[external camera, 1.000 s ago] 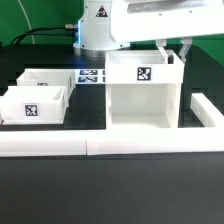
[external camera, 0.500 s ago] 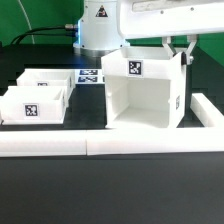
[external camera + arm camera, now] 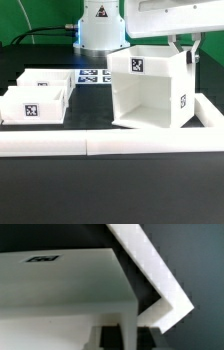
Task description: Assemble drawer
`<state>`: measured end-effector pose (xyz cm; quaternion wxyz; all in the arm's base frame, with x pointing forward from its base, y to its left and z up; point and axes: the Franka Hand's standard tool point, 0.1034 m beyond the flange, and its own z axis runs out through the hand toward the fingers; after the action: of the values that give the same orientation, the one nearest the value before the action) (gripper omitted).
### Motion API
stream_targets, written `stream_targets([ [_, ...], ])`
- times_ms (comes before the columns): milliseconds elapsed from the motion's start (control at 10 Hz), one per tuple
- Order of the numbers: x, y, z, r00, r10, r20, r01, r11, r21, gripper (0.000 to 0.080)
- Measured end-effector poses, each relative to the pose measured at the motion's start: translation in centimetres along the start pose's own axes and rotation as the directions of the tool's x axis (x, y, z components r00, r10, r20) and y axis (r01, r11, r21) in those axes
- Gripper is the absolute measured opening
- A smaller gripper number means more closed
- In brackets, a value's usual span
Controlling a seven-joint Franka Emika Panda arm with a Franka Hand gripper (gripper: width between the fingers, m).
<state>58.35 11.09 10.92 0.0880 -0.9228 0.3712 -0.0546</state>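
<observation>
On the black tabletop (image 3: 100, 190) the biggest piece of the drawer, the cabinet shell (image 3: 150, 98), stands with its open front facing the exterior camera. It sits askew to the long white border bar (image 3: 60, 146) running just in front of it. We cannot tell whether its base rests flat or one edge is raised. Its hollow holds nothing, so we judge the assembly to be at an early stage. The shell is being handled and positioned, and neither tray has gone in. Both insertions are left to do.

A shorter border bar (image 3: 213, 108) lies close beside the shell on the exterior view's right. The two open-topped trays sit apart from the shell on the exterior view's left. The nearer tray (image 3: 35, 108) is further from it, and the far tray (image 3: 50, 80) lies behind that one. Both are upright and tagged, and neither touches the shell. The marker board (image 3: 92, 75) lies flat behind the shell's left corner, beyond the trays.

The gripper (image 3: 184, 52) comes down from above onto the shell's upper rear corner on the exterior view's right. In the wrist view its dark fingers (image 3: 110, 336) sit on either side of a thin white wall of the shell. We read that as the gripper pinching that wall. The shell thus stands directly below and forward of the gripper, held at one top corner only.
</observation>
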Motion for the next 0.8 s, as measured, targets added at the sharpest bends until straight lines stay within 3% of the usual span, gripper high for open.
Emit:
stream_targets([
  [300, 0.4, 0.32, -0.1, 0.914, 0.404, 0.017, -0.405, 0.914, 0.017, 0.0039],
  [500, 1.14, 0.44, 0.23, 0.841, 0.54, 0.038, -0.541, 0.841, 0.001, 0.0039],
  [800, 0.61, -0.09, 0.19, 0.742, 0.668, 0.063, -0.669, 0.743, 0.003, 0.0039],
])
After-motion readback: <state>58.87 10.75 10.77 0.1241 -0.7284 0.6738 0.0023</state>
